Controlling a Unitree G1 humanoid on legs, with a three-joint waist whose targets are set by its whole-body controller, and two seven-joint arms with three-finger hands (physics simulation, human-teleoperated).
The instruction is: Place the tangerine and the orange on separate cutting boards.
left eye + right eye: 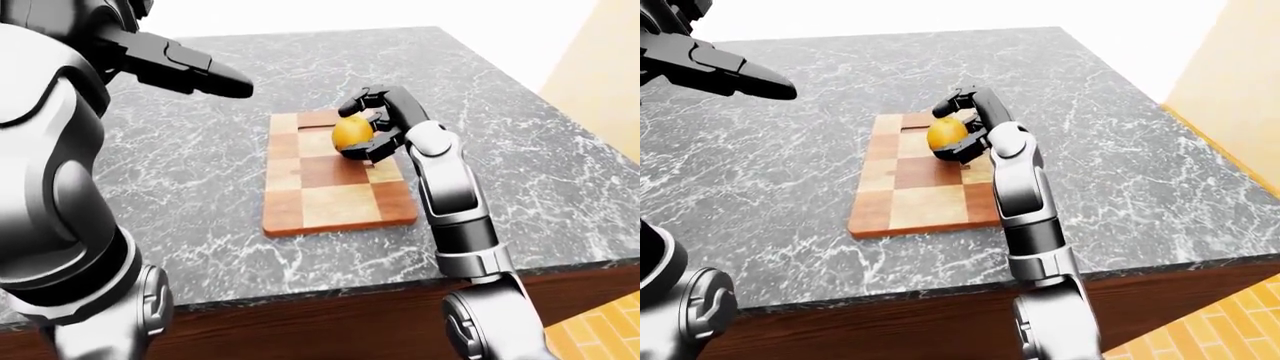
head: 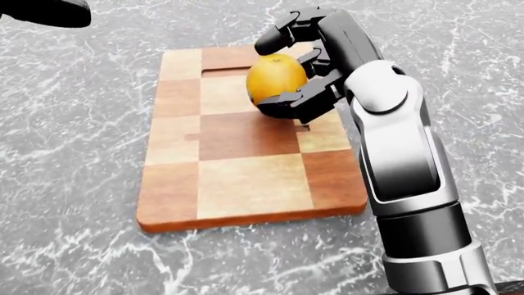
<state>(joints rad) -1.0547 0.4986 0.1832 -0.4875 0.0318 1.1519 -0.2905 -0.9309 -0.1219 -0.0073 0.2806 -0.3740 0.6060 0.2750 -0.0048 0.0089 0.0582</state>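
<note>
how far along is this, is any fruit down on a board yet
Nothing looks finished yet. The right hand is closed round an orange fruit over the top part of the checkered cutting board; whether it touches the wood cannot be told. The left hand hangs empty over the counter. Left to do: release this fruit, then put the other one on a second board; neither shows here.

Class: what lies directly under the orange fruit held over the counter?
The checkered cutting board lies under the fruit, which the right hand grips. Its fingers hide whether the fruit touches the board.
</note>
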